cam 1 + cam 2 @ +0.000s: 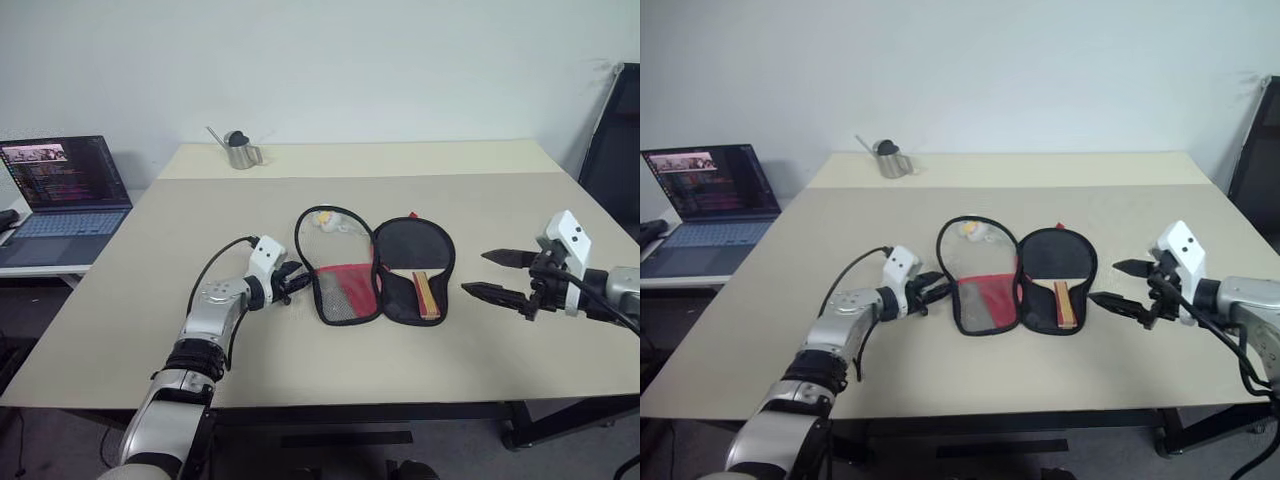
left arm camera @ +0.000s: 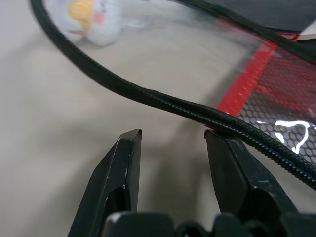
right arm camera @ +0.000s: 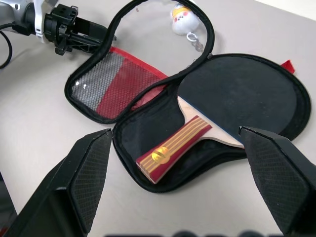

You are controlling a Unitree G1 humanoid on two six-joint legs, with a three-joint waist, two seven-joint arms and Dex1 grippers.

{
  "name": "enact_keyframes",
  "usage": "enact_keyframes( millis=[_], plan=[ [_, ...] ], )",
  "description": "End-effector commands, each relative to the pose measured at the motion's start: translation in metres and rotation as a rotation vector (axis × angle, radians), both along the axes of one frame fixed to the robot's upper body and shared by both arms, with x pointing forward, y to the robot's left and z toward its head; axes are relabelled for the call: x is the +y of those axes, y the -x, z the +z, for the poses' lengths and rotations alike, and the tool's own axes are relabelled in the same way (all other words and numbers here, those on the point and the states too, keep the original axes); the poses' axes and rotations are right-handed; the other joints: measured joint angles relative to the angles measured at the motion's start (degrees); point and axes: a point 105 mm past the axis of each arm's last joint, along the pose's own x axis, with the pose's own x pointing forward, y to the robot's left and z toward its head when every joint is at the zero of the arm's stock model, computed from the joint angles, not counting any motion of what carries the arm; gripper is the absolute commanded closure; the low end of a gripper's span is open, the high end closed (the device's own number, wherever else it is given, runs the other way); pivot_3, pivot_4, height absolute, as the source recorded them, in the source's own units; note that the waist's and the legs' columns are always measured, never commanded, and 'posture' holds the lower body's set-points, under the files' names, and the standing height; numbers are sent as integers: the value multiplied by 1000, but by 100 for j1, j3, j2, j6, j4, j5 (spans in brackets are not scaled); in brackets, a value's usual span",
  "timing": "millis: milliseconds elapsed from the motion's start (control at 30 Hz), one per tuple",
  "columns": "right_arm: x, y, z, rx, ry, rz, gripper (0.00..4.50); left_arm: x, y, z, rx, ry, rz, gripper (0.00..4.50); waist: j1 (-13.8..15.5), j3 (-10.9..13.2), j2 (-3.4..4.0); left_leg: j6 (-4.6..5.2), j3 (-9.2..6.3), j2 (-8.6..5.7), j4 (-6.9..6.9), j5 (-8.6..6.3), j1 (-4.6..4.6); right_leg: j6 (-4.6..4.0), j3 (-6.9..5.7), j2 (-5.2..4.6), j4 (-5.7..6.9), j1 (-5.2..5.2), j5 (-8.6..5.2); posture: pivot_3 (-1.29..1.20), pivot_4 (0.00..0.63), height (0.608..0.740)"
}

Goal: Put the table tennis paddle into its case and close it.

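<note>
The case [image 1: 345, 282] lies unzipped and spread flat at mid-table, a clear and red mesh flap on the left and a black half on the right. The table tennis paddle [image 3: 237, 94] rests in the black half, its striped handle [image 1: 427, 295] pointing toward the near table edge. My left gripper [image 1: 298, 282] sits low at the left flap's outer edge; its jaws stand apart with nothing between them. The flap's black zip rim [image 2: 163, 101] crosses over one fingertip [image 2: 217, 143]. My right gripper [image 1: 475, 273] hovers wide open just right of the case, pointing at it.
A small white toy [image 1: 335, 222] on a keyring lies at the far end of the left flap. A metal pitcher [image 1: 240, 150] stands at the table's far left. An open laptop [image 1: 65, 185] sits on a side desk at left, and a black chair [image 1: 615, 140] at right.
</note>
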Motion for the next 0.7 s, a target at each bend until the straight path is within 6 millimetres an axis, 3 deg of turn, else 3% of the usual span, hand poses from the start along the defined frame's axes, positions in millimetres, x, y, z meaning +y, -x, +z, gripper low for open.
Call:
enact_keyframes(
  millis=[33, 267, 333, 533, 700],
  plan=[
    [-6, 3, 16, -65, -2, -10, 30, -28, -3, 20, -71, 31, -88, 2296, 8, 2, -3, 0, 0, -1, 1, 0, -1, 1, 0, -1, -2, 1, 1, 0, 150, 740],
    [-31, 9, 35, -107, 2, -93, 30, -101, 5, 91, -236, 166, -307, 2296, 35, 4, -6, -2, 0, -2, 4, 1, -16, 3, -9, -2, -8, -1, 1, 0, 150, 740],
    [-39, 9, 38, -116, 9, -123, 30, -119, 10, 104, -261, 189, -363, 2296, 47, 4, -7, -3, -1, -2, 5, 2, -21, 4, -12, -2, -13, -1, 2, 0, 150, 740],
    [-43, 14, 38, -121, 21, -146, 30, -160, 22, 105, -263, 187, -480, 2296, 13, 4, -6, -8, 11, -1, 3, 5, -15, 5, -5, -2, -11, -1, 2, 0, 150, 740],
    [-43, 14, 32, -118, 20, -173, 30, -154, 23, 97, -257, 167, -486, 2296, -7, 4, -6, -5, 12, 0, 4, 4, -11, 5, -1, -1, -4, -1, 2, 0, 150, 740]
  ],
)
